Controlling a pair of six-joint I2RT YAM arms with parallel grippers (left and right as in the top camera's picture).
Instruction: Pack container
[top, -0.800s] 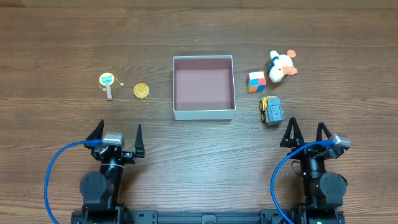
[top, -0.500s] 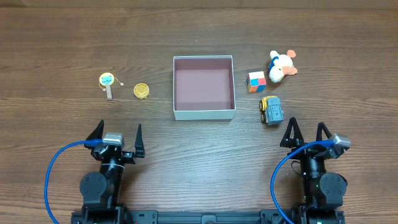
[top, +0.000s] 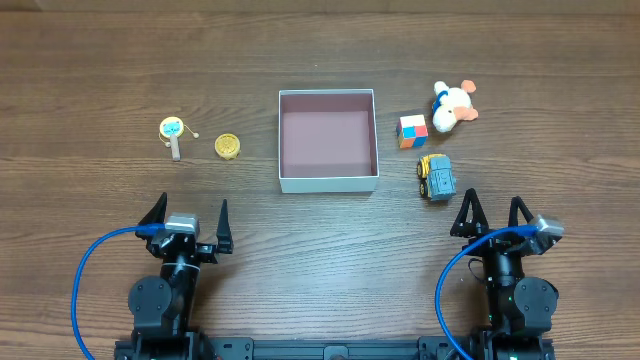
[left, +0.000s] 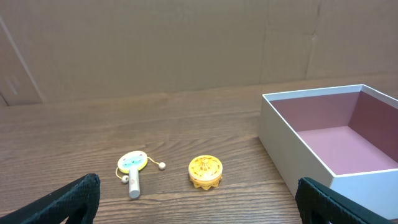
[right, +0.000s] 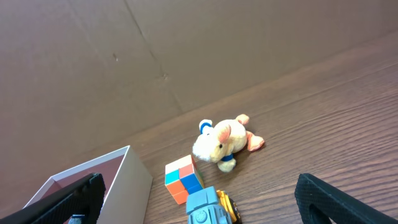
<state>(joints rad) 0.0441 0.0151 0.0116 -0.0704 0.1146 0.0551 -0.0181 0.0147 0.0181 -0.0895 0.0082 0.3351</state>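
The container (top: 283, 140), a white-walled square box with a mauve-pink inside, sits empty at the table's middle; it also shows in the left wrist view (left: 283, 133) and the right wrist view (right: 134, 180). Left of it lie a small rattle drum (top: 173, 131) (left: 132, 168) and a yellow round toy (top: 228, 147) (left: 205, 171). Right of it lie a colour cube (top: 412, 131) (right: 183, 178), a plush animal (top: 452, 106) (right: 222, 142) and a grey-yellow toy truck (top: 436, 176) (right: 210, 208). My left gripper (top: 187, 213) (left: 199, 199) and right gripper (top: 492, 212) (right: 199, 199) are open and empty, near the front edge.
A brown cardboard wall (left: 186, 43) stands behind the wooden table. Blue cables (top: 90, 270) loop beside each arm base at the front.
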